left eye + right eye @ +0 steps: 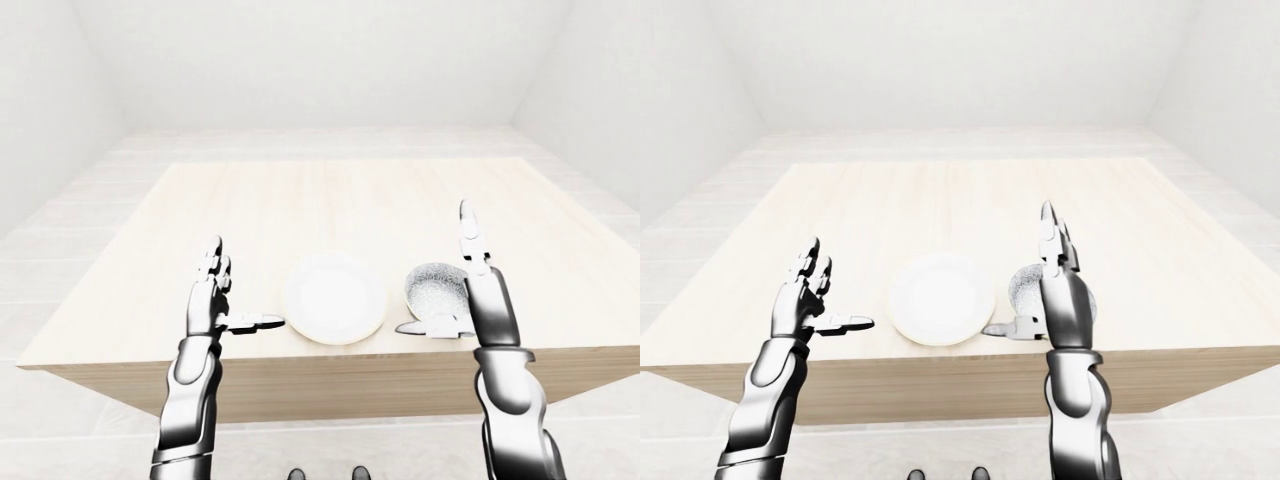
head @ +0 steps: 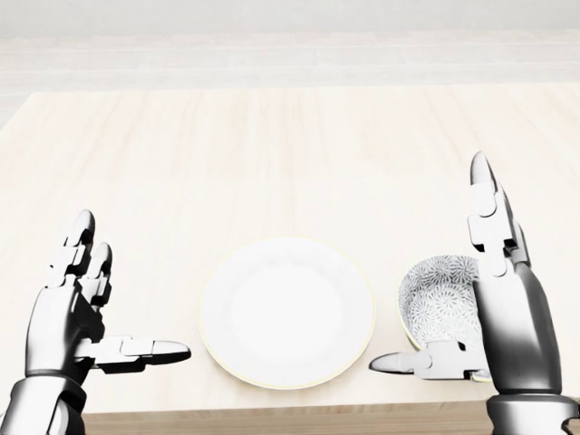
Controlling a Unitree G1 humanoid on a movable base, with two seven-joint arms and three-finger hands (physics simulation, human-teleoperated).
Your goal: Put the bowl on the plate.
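Observation:
A plain white plate (image 2: 286, 313) lies on the light wooden table (image 2: 272, 154), near its lower edge in the head view. Just to the plate's right sits a patterned grey-and-white bowl (image 2: 435, 304), upright. My right hand (image 2: 430, 268) stands open at the bowl. Its fingers (image 2: 490, 222) point up along the bowl's right side and hide that rim. Its thumb (image 2: 419, 362) reaches left under the bowl's near rim. My left hand (image 2: 132, 286) is open to the left of the plate, apart from it, with nothing in it.
The table's near edge (image 2: 290, 419) runs along the bottom of the head view, close under both hands. Bare tabletop stretches away above the plate and the bowl. In the left-eye view, pale floor (image 1: 60, 250) and white walls surround the table.

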